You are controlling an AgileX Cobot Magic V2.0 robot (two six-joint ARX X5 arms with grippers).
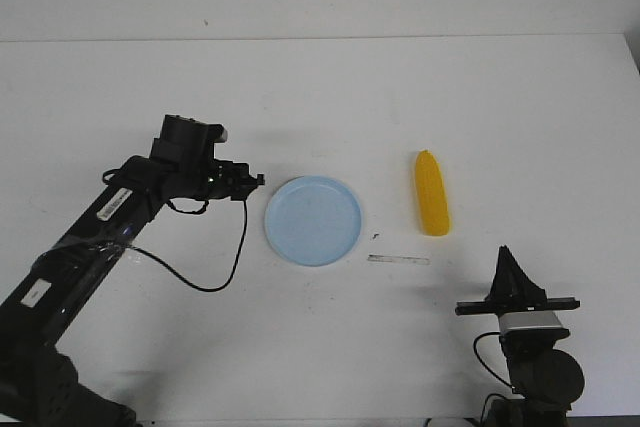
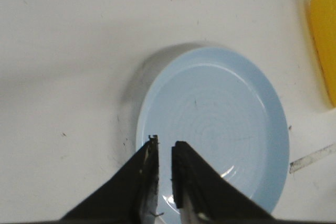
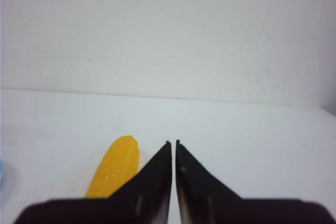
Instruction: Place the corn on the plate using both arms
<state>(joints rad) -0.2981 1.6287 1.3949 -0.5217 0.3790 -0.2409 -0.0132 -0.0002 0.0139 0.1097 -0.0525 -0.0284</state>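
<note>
The pale blue plate [image 1: 313, 220] lies flat at the table's middle and is empty. The yellow corn [image 1: 432, 192] lies on the table to the right of it, apart from it, with its tapered end pointing away from me. My left gripper [image 1: 258, 179] hovers at the plate's left rim. In the left wrist view it [image 2: 164, 145] is shut with only a thin slit and holds nothing, above the plate [image 2: 226, 108], with the corn [image 2: 324, 35] at the frame's edge. My right gripper [image 1: 507, 259] is shut and empty, near the front edge, short of the corn [image 3: 115, 166].
A thin pale strip [image 1: 398, 260] lies on the table just to the right of the plate's front part; it also shows in the left wrist view [image 2: 312, 157]. A black cable [image 1: 205, 282] hangs from the left arm onto the table. The right arm's base [image 1: 540, 372] stands at the front right.
</note>
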